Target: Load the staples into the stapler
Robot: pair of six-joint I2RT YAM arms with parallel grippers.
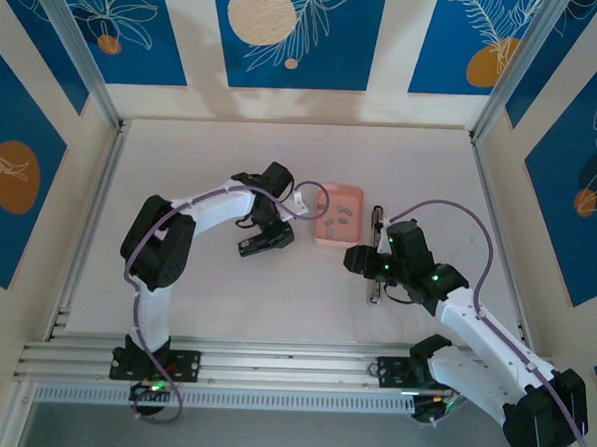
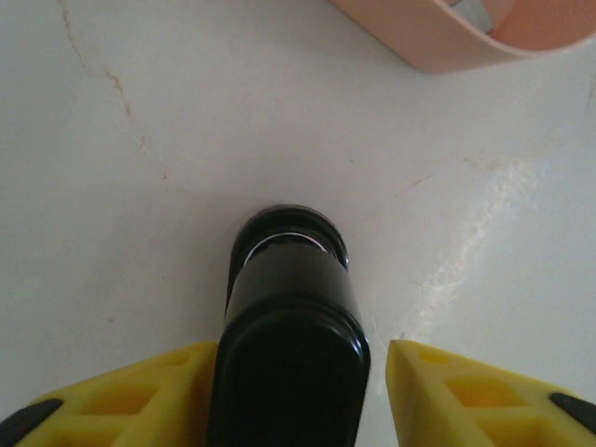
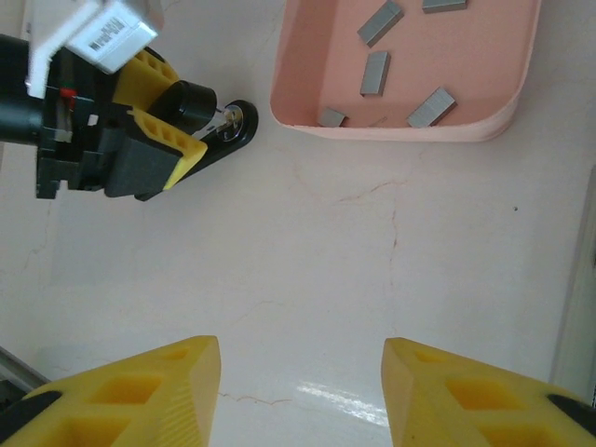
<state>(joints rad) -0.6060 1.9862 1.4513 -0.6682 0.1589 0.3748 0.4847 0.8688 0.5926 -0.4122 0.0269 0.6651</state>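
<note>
Judged from how things lie, the loading has barely begun. Nearer the arm bases, the black stapler (image 3: 233,126) rests low on the pale worktop (image 3: 307,251). No strip shows in or on it, and whether its magazine is open cannot be told. Just beyond, the short grey metal strips of staples (image 3: 374,73) all lie loose in the shallow pink rectangular tray (image 3: 391,130), scattered at different angles, none lifted. That leaves nearly everything: steady the stapler, open it, pick up a strip, seat it and close up.

The right claw (image 3: 298,349), closest to the near edge, hangs over bare worktop with its yellow fingers (image 3: 168,382) a moderate way apart. Nothing sits between them and it touches nothing. It faces the stapler and the tray, both a little way off.

Farther in and to the left, the left claw (image 2: 303,354) straddles the stapler's rounded black body. One finger looks to be against the body, while a thin sliver of worktop shows between the body and the other. Whether the claw is truly clamped or only set closely around the stapler, I cannot tell. Past its tips, the tray's pink wall crosses the far corner of the left wrist view, with a grey strip just showing above the rim.
</note>
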